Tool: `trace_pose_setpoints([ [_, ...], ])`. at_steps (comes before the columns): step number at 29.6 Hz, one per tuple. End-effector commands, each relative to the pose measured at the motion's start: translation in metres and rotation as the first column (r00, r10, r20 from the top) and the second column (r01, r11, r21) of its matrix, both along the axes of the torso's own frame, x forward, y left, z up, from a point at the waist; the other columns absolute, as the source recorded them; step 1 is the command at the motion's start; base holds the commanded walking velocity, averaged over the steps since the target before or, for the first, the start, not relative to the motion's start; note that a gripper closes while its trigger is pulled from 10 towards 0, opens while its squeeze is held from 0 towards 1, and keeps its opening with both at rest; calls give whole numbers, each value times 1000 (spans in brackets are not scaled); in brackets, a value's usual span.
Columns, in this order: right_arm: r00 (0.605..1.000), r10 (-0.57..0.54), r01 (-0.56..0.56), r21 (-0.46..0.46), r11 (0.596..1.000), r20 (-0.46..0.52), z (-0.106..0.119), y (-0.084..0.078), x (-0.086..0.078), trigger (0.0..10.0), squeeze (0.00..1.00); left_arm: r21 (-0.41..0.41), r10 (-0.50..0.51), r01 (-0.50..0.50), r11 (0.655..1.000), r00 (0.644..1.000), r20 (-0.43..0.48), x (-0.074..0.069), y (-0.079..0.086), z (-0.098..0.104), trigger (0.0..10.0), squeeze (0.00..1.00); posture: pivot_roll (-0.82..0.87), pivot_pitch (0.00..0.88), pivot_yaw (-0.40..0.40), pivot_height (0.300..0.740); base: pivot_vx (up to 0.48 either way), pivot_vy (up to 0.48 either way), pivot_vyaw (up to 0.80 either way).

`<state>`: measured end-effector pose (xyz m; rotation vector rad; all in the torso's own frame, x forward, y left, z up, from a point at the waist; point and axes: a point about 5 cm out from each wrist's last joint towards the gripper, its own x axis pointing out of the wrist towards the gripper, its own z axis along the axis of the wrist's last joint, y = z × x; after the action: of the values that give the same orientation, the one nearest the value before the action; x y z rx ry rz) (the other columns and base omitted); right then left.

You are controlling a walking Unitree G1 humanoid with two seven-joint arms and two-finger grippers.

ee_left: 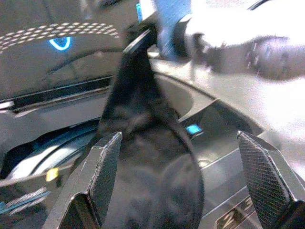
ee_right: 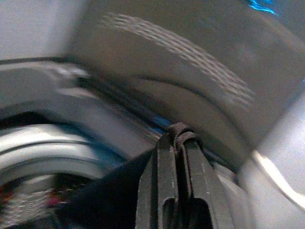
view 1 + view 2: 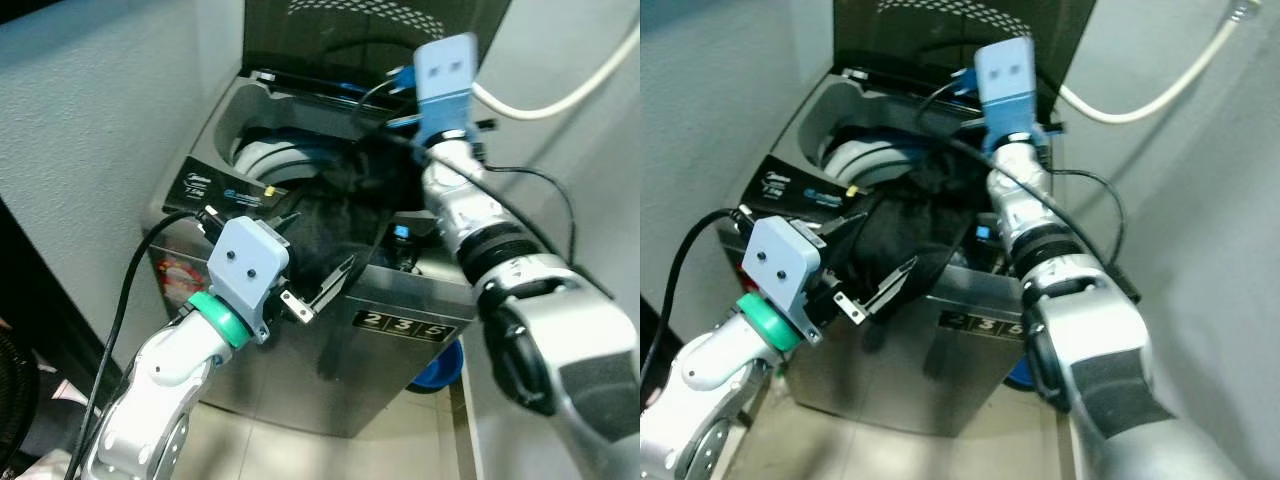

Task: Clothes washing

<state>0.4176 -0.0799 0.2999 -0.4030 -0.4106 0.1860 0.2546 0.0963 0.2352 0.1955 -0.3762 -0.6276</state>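
We've got the right end effector clamped on the dark garment above the washer tub for drop-in, left end effector open just below it to catch the slack.

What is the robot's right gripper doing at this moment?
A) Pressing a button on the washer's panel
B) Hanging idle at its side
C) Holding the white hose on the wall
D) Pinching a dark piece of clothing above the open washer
D: the right gripper is shut on the dark garment, which drapes over the washing machine rim.
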Motion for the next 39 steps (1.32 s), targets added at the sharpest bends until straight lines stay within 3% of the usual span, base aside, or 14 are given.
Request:
trace_pose_setpoints([
  [1,992,124,-122,-100,988,16,-4,17,-6,10000,8,9,-24,25,1000,999,-24,2,-3,-3,10000,0,105,26,-44,740,0,0,0],
  [2,984,176,-172,-162,972,11,-10,25,-9,10000,8,10,-28,28,1000,999,-24,2,-4,-3,10000,0,105,26,-44,740,0,0,0],
  [3,979,206,-201,-221,954,-3,-15,30,-10,10000,1000,10,-30,31,999,999,-22,3,-4,-2,10000,0,105,26,-44,740,0,0,0],
  [13,972,224,-234,-309,922,-69,-23,25,-9,10000,1000,7,-23,23,1000,999,-23,3,-3,-2,10000,0,111,26,-50,740,0,0,0],
  [14,967,238,-256,-335,907,-96,-25,19,-8,10000,859,6,-19,19,1000,1000,-23,2,-2,-2,10000,0,115,27,-53,740,0,0,0],
  [16,967,238,-256,-335,907,-96,-25,19,-8,10000,859,6,-19,19,1000,1000,-23,2,-2,-2,10000,0,115,27,-53,740,0,0,0],
  [17,961,252,-276,-351,895,-115,-25,12,-8,10000,0,6,-17,18,1000,1000,-24,2,-2,-2,10000,0,115,27,-53,740,0,0,0],
  [19,940,295,-336,-327,883,-170,-25,-6,-8,10000,0,6,-18,18,1000,1000,-23,2,-1,-2,10000,0,111,30,-50,740,0,0,0],
  [24,897,370,-428,-268,863,-241,-31,-20,-10,10000,0,7,-22,22,1000,999,-25,1,-1,-2,10000,0,111,31,-50,740,0,0,0],
  [27,778,507,-593,-167,788,-371,-60,-32,-22,10000,0,11,-33,33,999,999,-28,0,-1,-2,10000,0,110,32,-46,740,0,0,0],
  [28,778,507,-593,-167,788,-371,-60,-32,-22,10000,0,11,-33,33,999,999,-28,0,-1,-2,10000,0,110,32,-46,740,0,0,0],
  [30,704,558,-666,-134,734,-439,-79,-31,-30,10000,0,12,-38,38,999,999,-30,0,-1,-2,10000,0,109,32,-44,740,0,0,0],
  [34,635,591,-722,-110,684,-497,-93,-26,-37,10000,0,14,-45,45,999,999,-32,0,-2,-3,10000,0,107,31,-43,740,0,0,0],
  [39,610,598,-740,-104,665,-520,-101,-18,-39,10000,0,15,-49,49,999,998,-32,0,-2,-3,10000,0,108,30,-44,740,0,0,0],
])
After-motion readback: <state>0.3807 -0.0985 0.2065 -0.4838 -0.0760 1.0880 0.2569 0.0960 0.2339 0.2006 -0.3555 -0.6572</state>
